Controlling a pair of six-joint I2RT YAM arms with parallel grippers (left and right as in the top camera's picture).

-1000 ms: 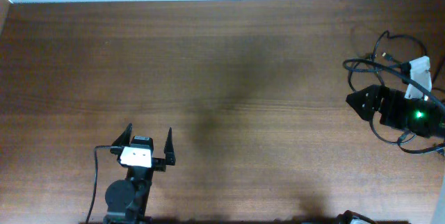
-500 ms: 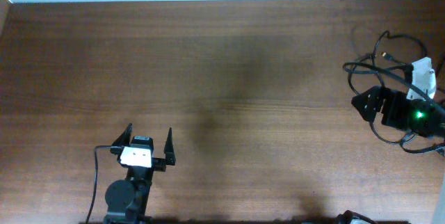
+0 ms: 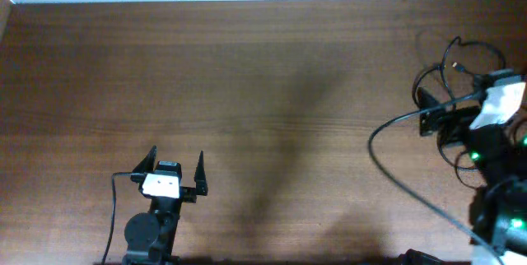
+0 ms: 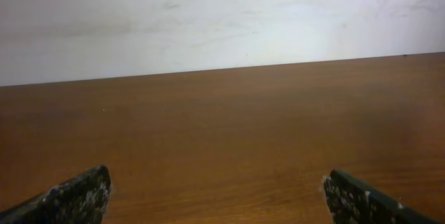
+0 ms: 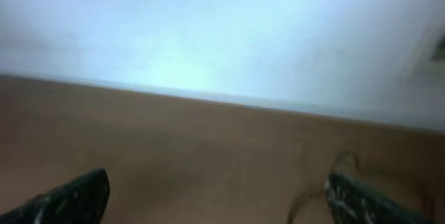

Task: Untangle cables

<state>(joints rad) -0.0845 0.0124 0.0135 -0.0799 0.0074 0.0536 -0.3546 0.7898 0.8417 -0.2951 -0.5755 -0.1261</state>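
The cables (image 3: 455, 58) are thin black cords lying in loose tangled loops at the far right of the wooden table. My right gripper (image 3: 458, 99) hovers just in front of them, facing the far wall, open and empty. The right wrist view is blurred. It shows the right gripper (image 5: 215, 196) with its fingers wide apart over bare wood, and a faint loop of the cables (image 5: 338, 160) by the right finger. My left gripper (image 3: 175, 166) is open and empty at the front left, far from the cables. The left gripper (image 4: 215, 193) shows only bare table and the white wall in its wrist view.
A thicker black wire (image 3: 387, 162) fixed to the right arm arcs across the right side of the table. The wooden table (image 3: 263, 92) ends at a white wall at the back.
My right gripper has turned from pointing left to facing the far wall and has shifted toward it. The arm's thick wire has swung toward the front left. The left arm has not moved.
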